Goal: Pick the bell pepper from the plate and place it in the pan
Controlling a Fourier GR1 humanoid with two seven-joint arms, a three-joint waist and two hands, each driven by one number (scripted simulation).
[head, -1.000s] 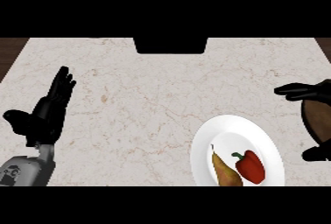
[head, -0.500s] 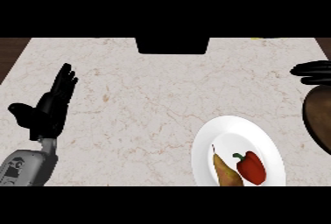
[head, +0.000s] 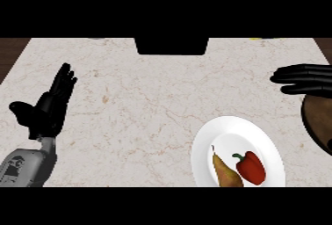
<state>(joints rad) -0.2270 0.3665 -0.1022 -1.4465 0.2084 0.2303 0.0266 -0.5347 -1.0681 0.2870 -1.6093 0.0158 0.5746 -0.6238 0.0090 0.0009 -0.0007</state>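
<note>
Marble counter (head: 149, 101): red bell pepper (head: 251, 168) lies on white plate (head: 207, 145) at 5 o'clock, beside pear (head: 225, 172). Left robot hand (head: 47, 110) rests open at 9; right robot hand (head: 303, 79), fingers extended, above pan (head: 318, 118) at 3.

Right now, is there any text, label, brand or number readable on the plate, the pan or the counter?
None: no readable text anywhere.
The white plate, bell pepper, pear, pan and marble counter are unmarked.
Dark marks on the left forearm are too blurred to read.
</note>
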